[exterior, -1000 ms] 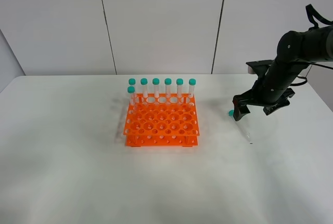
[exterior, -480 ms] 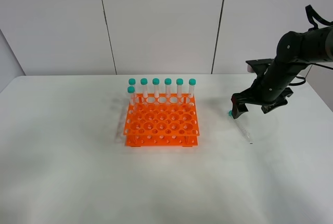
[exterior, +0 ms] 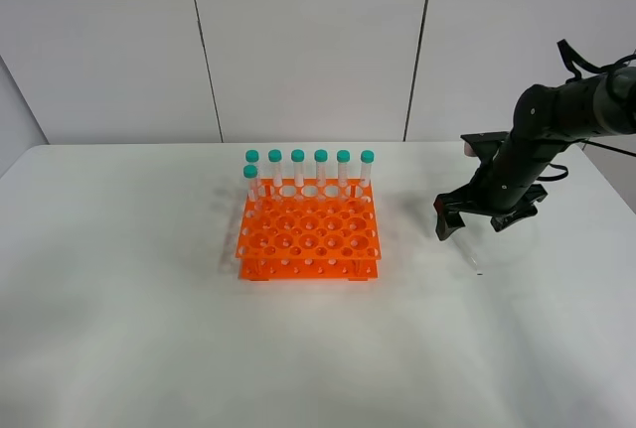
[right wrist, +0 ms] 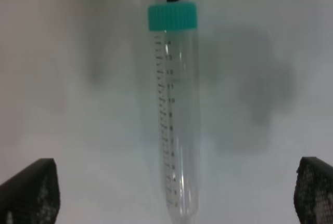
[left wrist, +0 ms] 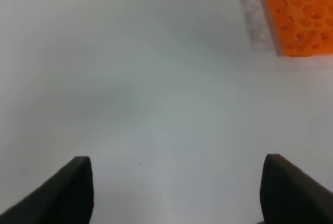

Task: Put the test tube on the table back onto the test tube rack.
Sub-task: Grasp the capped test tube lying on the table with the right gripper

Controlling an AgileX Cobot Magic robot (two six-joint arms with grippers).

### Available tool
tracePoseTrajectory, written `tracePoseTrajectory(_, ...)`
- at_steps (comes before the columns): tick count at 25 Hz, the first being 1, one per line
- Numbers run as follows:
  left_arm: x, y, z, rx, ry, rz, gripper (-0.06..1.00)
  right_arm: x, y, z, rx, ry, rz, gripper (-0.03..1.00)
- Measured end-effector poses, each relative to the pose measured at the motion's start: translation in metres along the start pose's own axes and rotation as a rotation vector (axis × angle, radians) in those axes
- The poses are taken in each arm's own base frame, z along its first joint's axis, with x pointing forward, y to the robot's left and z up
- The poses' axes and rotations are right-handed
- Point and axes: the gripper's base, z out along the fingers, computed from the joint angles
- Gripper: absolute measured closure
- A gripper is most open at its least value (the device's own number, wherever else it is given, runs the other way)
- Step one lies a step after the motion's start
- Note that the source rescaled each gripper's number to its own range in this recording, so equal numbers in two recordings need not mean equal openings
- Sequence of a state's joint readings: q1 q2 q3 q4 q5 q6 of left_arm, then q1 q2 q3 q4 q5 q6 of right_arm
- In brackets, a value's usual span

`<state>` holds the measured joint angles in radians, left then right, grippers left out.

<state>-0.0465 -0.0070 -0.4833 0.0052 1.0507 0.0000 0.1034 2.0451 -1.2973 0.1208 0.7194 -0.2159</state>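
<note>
Jaws of the right gripper are seen spread wide, with nothing held between them. In the right wrist view its two dark fingers are set far apart on either side of the slim clear plastic test tube with the teal screw cap. The tube is lying flat on the large plain white matte table, apart from both fingers, with its pointed tip towards the camera. In the high view the tube is found under that gripper, to the right of the bright orange plastic test tube rack with its grid of round holes and well apart from it. The step in hand is judged to be the approach for the pickup, and the grasp is not yet made. For the next move the gripper would need to be lowered until the fingers straddle the tube body and then closed across it. A lift, a turn to upright and a carry to a free hole would come after. Seven like tubes with teal caps are already stood in the rack, six of them along its far side. The left gripper is also held wide open and bare over the table, with a corner of the rack beyond it. A printed graduated scale is seen along the tube; its small numerals appear to read 13, 12, 11 and 10, though they are blurred, and no brand can be read.
</note>
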Motion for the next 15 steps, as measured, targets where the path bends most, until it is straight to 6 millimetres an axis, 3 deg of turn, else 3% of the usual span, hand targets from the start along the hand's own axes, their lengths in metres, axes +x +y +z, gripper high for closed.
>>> tracePoseTrajectory(6,0.0,0.0,0.0,0.0,0.0,0.0,-0.06,-0.0092,-0.0017,0.0036,0.004,-0.002,0.003,-0.01)
tracePoseTrajectory(15,0.0,0.0,0.0,0.0,0.0,0.0,-0.06,-0.0066,-0.0013,0.0038,-0.002,0.029,0.012,-0.01)
